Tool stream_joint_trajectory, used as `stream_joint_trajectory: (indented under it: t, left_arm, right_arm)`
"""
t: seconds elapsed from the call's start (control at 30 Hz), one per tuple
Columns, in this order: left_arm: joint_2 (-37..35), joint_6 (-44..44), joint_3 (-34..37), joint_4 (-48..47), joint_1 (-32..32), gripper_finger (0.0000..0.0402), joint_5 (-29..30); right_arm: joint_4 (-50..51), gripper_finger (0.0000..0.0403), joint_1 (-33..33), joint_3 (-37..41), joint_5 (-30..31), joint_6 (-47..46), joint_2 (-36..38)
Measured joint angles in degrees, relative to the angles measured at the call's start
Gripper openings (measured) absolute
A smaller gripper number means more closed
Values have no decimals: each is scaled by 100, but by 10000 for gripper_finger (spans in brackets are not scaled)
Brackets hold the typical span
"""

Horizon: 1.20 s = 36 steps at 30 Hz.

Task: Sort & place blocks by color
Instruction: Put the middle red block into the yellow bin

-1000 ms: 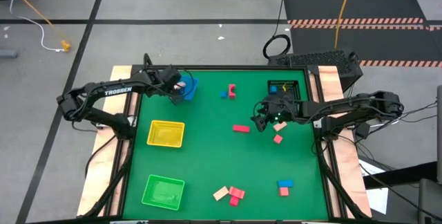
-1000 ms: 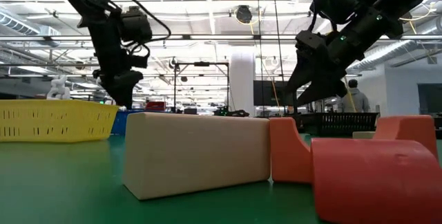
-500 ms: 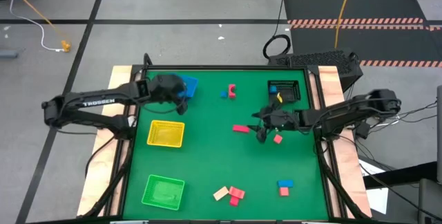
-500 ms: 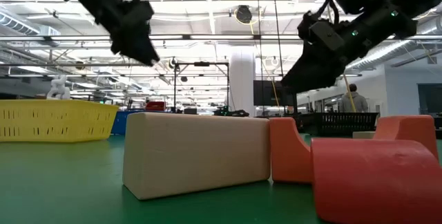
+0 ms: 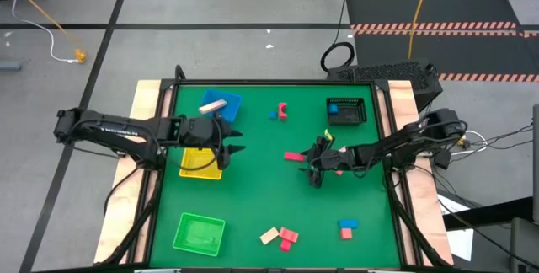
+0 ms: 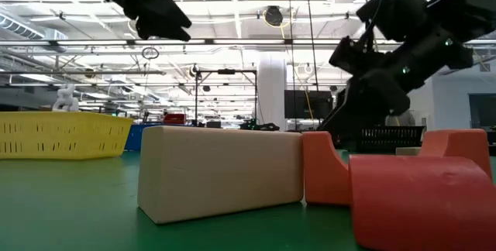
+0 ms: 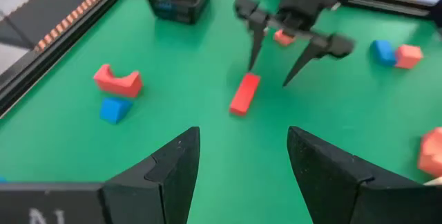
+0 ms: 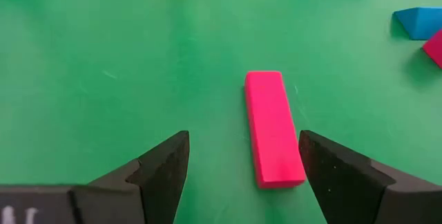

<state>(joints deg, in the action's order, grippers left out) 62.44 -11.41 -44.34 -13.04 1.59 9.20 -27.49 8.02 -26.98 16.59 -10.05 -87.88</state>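
While both arms' fingers gape empty, right gripper (image 8: 242, 175) nears pink bar (image 8: 273, 128).

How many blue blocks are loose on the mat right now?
2. One blue block sits at the far middle beside a red piece; the other blue block lies at the near right by a pink cube. Another is in the black basket.

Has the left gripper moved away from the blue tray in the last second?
Yes. In the high view the left gripper, open, has pulled back from the blue tray toward the table's near side and now sits beside the yellow tray. A tan block lies on the blue tray.
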Motion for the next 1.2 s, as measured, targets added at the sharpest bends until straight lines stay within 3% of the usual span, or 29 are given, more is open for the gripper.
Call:
stream_joint_trajectory:
  t: [0.27,0.6,0.77,0.97,1.2]
  left_arm:
    - [11,-269,0,-35,282,218,192]
    - [226,-277,0,-11,554,218,194]
    - [503,-277,0,-2,578,218,190]
    - [881,-281,0,138,578,218,189]
    - [1342,-122,0,377,578,218,127]
  right_arm:
    - [-260,267,-107,0,449,21,-397]
    - [-462,259,-278,-5,268,-659,-806]
    - [-489,203,-280,-15,250,-1033,-896]
    - [-609,87,-291,-9,58,-1475,-899]
    - [-1457,87,-278,4,-706,-1649,-928]
